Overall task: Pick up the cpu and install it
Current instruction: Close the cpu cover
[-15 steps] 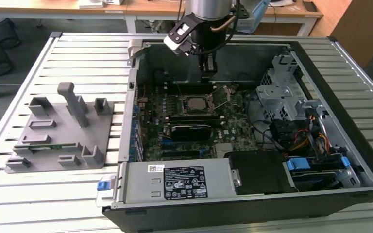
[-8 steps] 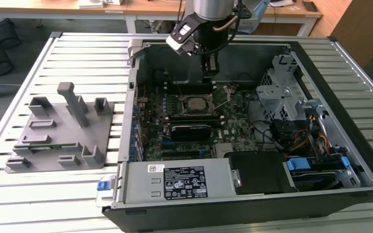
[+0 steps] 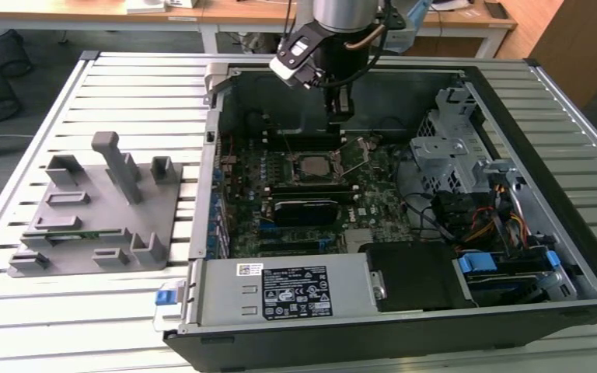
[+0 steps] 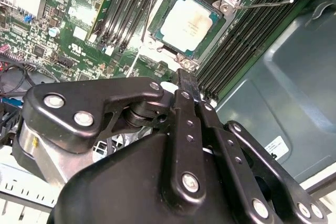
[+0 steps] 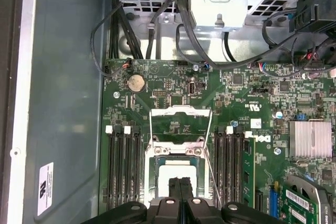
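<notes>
The cpu (image 3: 309, 166), a flat square chip with a silver-grey top, lies in the socket on the green motherboard (image 3: 376, 206) inside the open computer case. It is also seen in both wrist views (image 4: 189, 23) (image 5: 169, 172), partly behind the fingertips in the first. The socket's metal load plate (image 5: 181, 119) stands flipped open and its wire lever (image 4: 268, 3) is raised. My gripper (image 3: 340, 116) hangs a little above the board just beyond the socket, fingers pressed together with nothing between them (image 4: 187, 80) (image 5: 180, 188).
Memory slots (image 5: 122, 166) flank the socket on both sides. A black module (image 3: 304, 210) sits just in front of the socket. A metal drive cage (image 3: 454, 144) and cables fill the case on the exterior view's right; a grey parts fixture (image 3: 102, 206) stands on the slatted table outside the case.
</notes>
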Robot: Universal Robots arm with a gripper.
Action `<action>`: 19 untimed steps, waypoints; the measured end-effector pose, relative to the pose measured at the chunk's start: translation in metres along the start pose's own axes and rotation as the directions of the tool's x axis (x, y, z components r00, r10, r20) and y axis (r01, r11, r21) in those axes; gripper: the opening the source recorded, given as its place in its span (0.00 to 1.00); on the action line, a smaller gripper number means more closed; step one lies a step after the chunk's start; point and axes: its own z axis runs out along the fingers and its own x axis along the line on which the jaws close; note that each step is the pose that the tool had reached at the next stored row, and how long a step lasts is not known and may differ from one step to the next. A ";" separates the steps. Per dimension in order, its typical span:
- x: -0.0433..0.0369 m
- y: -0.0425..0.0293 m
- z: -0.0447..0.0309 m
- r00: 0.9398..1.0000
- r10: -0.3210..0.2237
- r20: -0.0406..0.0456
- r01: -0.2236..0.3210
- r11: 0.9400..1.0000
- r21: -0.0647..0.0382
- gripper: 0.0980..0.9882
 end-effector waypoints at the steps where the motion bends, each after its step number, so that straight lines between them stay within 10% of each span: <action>1: 0.0001 0.0005 0.0000 1.000 0.000 0.000 0.000 1.000 0.000 0.01; 19: 0.0016 0.0089 0.0004 1.000 0.000 0.000 0.000 1.000 0.000 0.01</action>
